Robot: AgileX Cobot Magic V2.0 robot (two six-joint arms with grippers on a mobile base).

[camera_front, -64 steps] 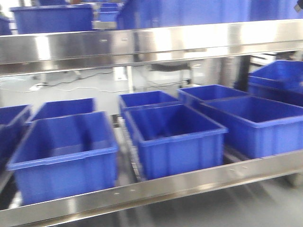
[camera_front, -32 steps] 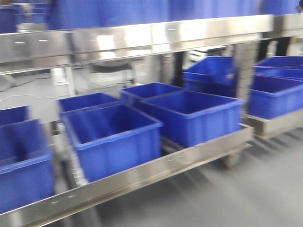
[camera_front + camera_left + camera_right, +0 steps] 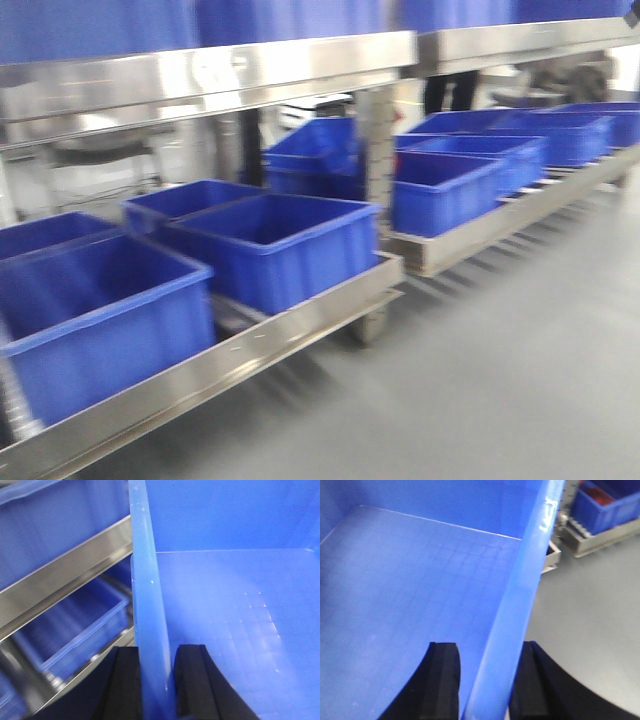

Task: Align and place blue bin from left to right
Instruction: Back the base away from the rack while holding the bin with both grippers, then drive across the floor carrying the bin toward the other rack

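Note:
I hold one blue bin between both grippers. In the left wrist view its left wall rim (image 3: 148, 580) runs up the frame, and my left gripper (image 3: 156, 680) is shut on it, with one black finger (image 3: 126, 682) outside the wall. The bin's empty floor (image 3: 235, 610) lies to the right. In the right wrist view the same blue bin (image 3: 410, 590) shows its floor and right rim. My right gripper (image 3: 490, 680) is shut on that rim, one finger (image 3: 442, 680) inside. Neither gripper nor the held bin shows in the front view.
A steel rack (image 3: 250, 350) at left carries several blue bins (image 3: 275, 245) on its lower level, under a steel upper shelf (image 3: 200, 75). A second rack (image 3: 500, 215) with more bins runs off to the right. Grey floor (image 3: 520, 370) lies in front.
The front view has swung to the right. The near rack and its bins slid left in the frame, and a second rack and open floor came into view on the right.

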